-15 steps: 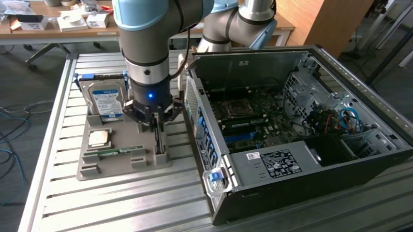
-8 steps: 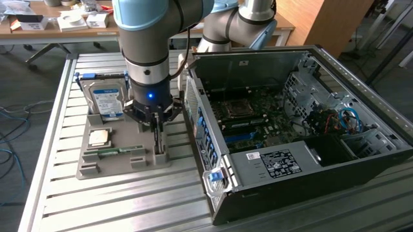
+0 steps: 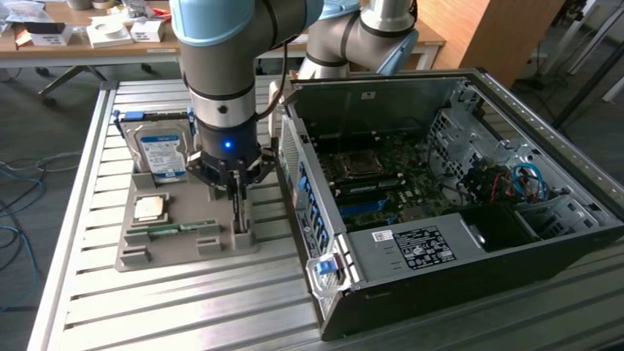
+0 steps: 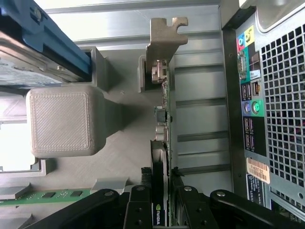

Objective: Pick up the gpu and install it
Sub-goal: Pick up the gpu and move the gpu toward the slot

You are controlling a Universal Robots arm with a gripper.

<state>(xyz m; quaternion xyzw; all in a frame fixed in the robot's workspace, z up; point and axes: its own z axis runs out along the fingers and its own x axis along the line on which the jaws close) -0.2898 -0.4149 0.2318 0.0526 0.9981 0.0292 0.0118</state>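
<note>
The black two-fingered gripper (image 3: 237,189) (image 4: 160,202) is clamped on the gpu (image 3: 241,216) (image 4: 162,157), a thin dark card with a pale metal bracket. The card stands on edge in the grey plastic tray (image 3: 168,256) directly beneath it (beside the open black computer case (image 3: 429,248)). Counted: one gpu, one silver hard drive (image 3: 161,153), one green memory stick (image 3: 175,230), one square processor (image 3: 149,208).

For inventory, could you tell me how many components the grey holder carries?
4: hard drive upright at the back, processor chip midway, memory stick in front, gpu on edge in the gripper.

NVIDIA logo on the gpu (image 4: 159,167) card's edge
</note>
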